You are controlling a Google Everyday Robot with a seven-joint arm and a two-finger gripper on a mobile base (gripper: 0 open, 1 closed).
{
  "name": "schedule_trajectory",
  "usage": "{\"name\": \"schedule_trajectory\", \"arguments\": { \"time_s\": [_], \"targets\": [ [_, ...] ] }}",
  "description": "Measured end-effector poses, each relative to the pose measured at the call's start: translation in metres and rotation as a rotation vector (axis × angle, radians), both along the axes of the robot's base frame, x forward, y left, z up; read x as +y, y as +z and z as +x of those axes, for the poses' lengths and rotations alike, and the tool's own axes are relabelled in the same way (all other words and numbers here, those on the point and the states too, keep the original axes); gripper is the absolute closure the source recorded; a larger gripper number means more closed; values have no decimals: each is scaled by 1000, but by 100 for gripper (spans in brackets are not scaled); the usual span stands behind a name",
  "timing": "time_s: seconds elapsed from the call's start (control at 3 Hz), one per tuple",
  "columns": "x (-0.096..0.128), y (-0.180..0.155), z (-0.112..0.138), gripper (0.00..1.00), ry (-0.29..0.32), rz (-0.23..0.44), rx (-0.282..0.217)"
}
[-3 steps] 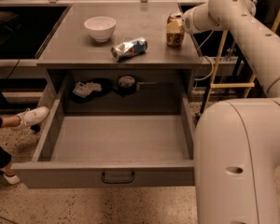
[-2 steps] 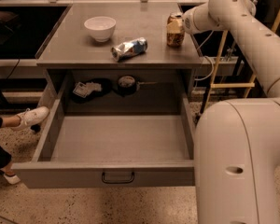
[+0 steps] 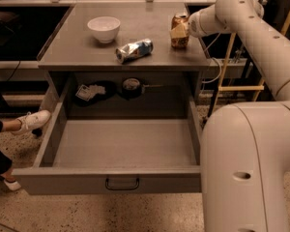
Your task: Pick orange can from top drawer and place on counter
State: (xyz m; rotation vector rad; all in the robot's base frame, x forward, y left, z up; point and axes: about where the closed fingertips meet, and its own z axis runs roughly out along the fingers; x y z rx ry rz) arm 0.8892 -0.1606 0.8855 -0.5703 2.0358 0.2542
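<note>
The orange can (image 3: 180, 27) stands upright on the counter (image 3: 77, 47), near its right edge. My gripper (image 3: 180, 32) reaches in from the right and is at the can, against its side at counter level. The top drawer (image 3: 121, 149) is pulled wide open below the counter, with its dark handle (image 3: 122, 183) at the front centre. The front part of the drawer floor is bare.
A white bowl (image 3: 104, 28) and a crushed silver-and-blue can (image 3: 134, 50) lie on the counter left of the orange can. A dark packet (image 3: 89, 92) and a round dark object (image 3: 131, 86) sit at the drawer's back. A person's white shoe (image 3: 31, 120) is at the left. My base (image 3: 251, 168) fills the lower right.
</note>
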Motion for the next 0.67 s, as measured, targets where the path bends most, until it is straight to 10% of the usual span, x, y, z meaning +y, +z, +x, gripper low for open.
{"name": "schedule_trajectory", "arguments": {
  "time_s": [0.67],
  "targets": [
    [-2, -4, -4, 0, -3, 4, 13]
  ]
}}
